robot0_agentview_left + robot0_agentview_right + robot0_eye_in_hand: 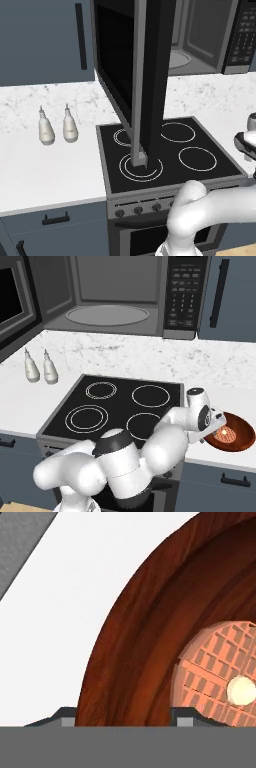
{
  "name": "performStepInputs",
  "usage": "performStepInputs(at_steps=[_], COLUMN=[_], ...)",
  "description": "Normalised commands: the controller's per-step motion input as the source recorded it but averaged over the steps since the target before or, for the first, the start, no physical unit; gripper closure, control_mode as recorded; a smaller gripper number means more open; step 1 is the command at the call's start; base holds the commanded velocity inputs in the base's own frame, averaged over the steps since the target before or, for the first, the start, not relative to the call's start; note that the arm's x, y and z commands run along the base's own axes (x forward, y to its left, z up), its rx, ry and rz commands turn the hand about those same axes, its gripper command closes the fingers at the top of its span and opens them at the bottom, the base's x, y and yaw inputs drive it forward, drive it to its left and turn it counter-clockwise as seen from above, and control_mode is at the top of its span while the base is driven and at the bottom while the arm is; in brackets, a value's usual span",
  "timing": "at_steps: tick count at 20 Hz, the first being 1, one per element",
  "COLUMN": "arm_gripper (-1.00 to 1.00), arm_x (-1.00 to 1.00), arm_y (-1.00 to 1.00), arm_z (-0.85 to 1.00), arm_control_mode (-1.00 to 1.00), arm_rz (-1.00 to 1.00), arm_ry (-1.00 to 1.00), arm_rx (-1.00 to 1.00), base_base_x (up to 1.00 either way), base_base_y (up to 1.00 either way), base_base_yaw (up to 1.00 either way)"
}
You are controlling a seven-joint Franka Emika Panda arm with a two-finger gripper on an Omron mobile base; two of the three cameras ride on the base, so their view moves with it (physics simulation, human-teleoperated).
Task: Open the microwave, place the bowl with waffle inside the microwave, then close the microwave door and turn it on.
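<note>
Hand view: pincer straddled the bowl's rim, one tip outside, one inside; whether it pinched the rim could not be told.
Bowl: sat on the white surface right of the stovetop, holding a waffle (pale dot at its middle).
Microwave: above the stovetop, cavity exposed.
Door: swung wide open, seen edge-on from the left base view.
Bottles: two, upright, left of the stovetop.
</note>
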Motion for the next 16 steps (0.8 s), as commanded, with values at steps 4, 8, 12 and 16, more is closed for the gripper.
performStepInputs(at_steps=[4,8,12,16], arm_gripper=[1.0,1.0,1.0,1.0], arm_x=[0.16,0.0,-0.47,-0.72], arm_y=[-0.27,-0.05,0.11,0.6], arm_z=[-0.22,0.0,0.08,0.15], arm_control_mode=[-1.0,-1.0,-1.0,-1.0], arm_rz=[0.0,0.0,0.12,0.28], arm_ry=[-0.02,0.0,-0.14,-0.38], arm_rx=[0.0,0.0,0.0,0.0], base_base_x=[0.0,0.0,0.0,0.0], base_base_y=[0.0,0.0,0.0,0.0], base_base_yaw=[0.0,0.0,0.0,0.0])
